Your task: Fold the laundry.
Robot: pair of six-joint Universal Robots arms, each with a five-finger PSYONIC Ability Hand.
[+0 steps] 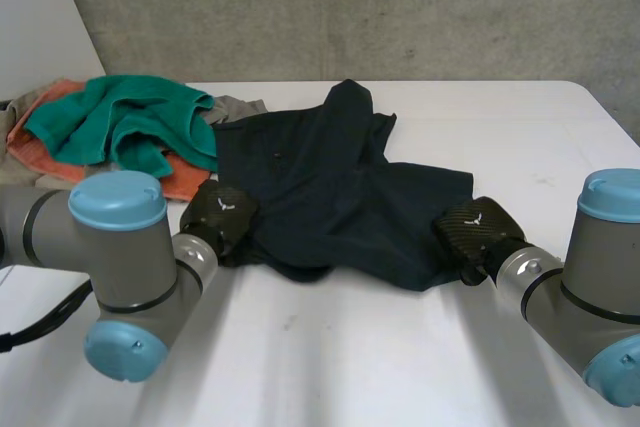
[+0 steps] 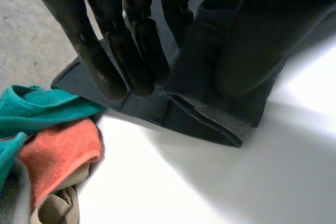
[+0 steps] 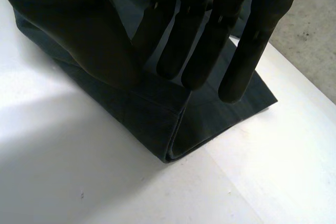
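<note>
A dark navy garment lies crumpled in the middle of the white table. My left hand is at its near left edge. In the left wrist view its straight fingers pinch a raised fold of the garment against the cloth-covered thumb. My right hand is at the garment's near right edge. There too the straight fingers press a lifted fold against the thumb, above a folded hem corner of the garment resting on the table.
A laundry pile sits at the table's far left: a teal towel over an orange cloth and a beige piece. It lies just beside my left hand, with the teal towel and orange cloth close by.
</note>
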